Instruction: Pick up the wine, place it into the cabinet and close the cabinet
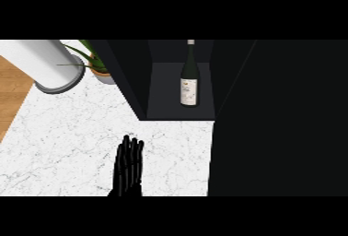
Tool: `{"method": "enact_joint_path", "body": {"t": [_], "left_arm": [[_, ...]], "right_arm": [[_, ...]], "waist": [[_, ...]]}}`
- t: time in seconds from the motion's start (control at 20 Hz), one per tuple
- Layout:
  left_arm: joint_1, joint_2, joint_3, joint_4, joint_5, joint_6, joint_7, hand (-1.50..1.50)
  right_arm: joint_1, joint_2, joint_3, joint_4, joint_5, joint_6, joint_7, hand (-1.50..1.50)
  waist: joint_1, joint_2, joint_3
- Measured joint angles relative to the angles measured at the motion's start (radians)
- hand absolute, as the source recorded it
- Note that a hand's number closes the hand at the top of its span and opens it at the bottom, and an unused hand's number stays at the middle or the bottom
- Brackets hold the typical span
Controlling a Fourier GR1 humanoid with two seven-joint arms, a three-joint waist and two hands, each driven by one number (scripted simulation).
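The wine bottle (189, 79) is dark green with a pale label and a grey cap. It stands upright inside the black cabinet (135, 78), on its dark floor, near the right wall. No hand touches it. My left hand (128, 165) rests over the marble counter below the cabinet's front edge, fingers straight and pointing away, holding nothing. A wide black panel (279, 120), seemingly the cabinet's door, fills the right side of the view. My right hand does not show anywhere.
A white cylinder on a grey base (46, 64) stands at the back left. Beside it is a potted plant (96, 64), close to the cabinet's left wall. White marble counter (68, 133) spreads left of my hand, with wood floor past its left edge.
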Motion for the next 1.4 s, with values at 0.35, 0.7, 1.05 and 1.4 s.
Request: {"method": "enact_joint_path", "body": {"t": [0.35, 0.7, 1.05, 1.4], "left_arm": [[0.094, 0.147, -0.006, -0.146, -0.004, -0.074, 0.009, -1.50], [0.182, 0.288, 0.099, -0.246, 0.051, -0.174, -0.002, -1.50], [0.281, 0.375, 0.223, -0.318, 0.118, -0.257, -0.035, -1.50], [0.403, 0.455, 0.369, -0.371, 0.210, -0.361, -0.079, -1.50]], "right_arm": [[0.027, -0.008, 0.052, 0.000, -0.019, 0.058, 0.018, 1.50], [0.083, 0.018, 0.148, -0.002, -0.031, 0.074, 0.052, 1.50], [0.152, 0.063, 0.274, -0.007, -0.044, 0.047, 0.101, 1.50], [0.155, 0.062, 0.475, -0.010, -0.037, 0.093, 0.108, 1.50]], "waist": [[-0.002, 0.000, 0.000], [-0.002, 0.000, -0.001], [-0.001, -0.001, -0.001], [0.005, -0.005, -0.002]]}}
